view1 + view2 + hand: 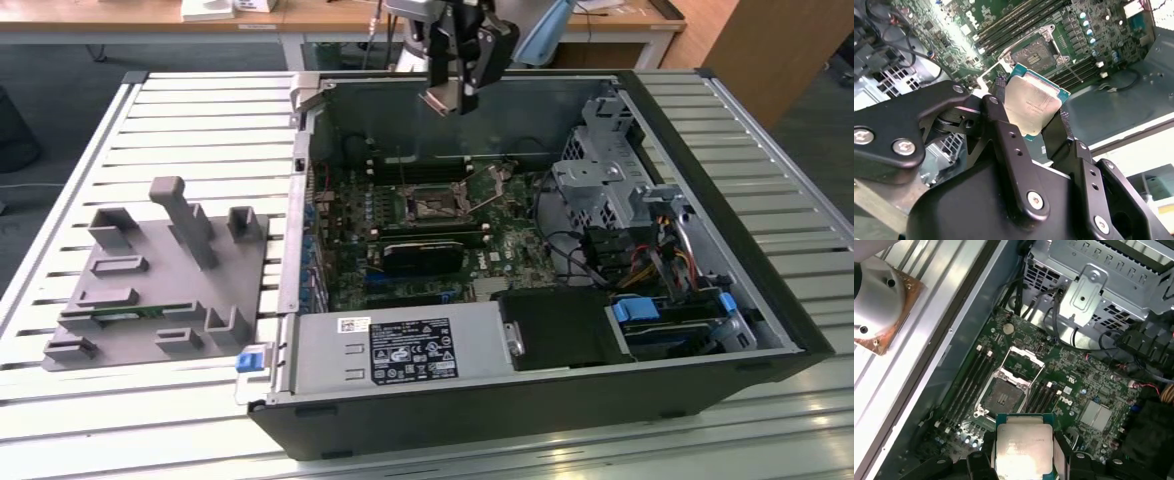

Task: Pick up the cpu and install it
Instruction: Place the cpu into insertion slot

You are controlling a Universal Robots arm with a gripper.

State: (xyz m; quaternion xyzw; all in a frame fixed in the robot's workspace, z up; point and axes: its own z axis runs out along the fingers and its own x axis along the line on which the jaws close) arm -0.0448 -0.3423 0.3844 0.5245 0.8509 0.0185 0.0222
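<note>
One cpu (1032,102) is pinched in your claw (454,88), held in the air above the open computer case (694,330).

In the second wrist view the two black fingers (1004,132) press on opposite edges of the cpu, its silver-grey top facing the camera and a green rim showing at the edge. In the exterior view your claw hangs near the far wall of the case, well apart from the motherboard (400,255) below. In the first wrist view the socket (1003,396) lies uncovered, its metal load plate (1024,361) swung up, with memory slots (969,385) on either side. A grey fixture (160,280) sits on the slatted tabletop (200,120), on the exterior view's left of the case.
</note>
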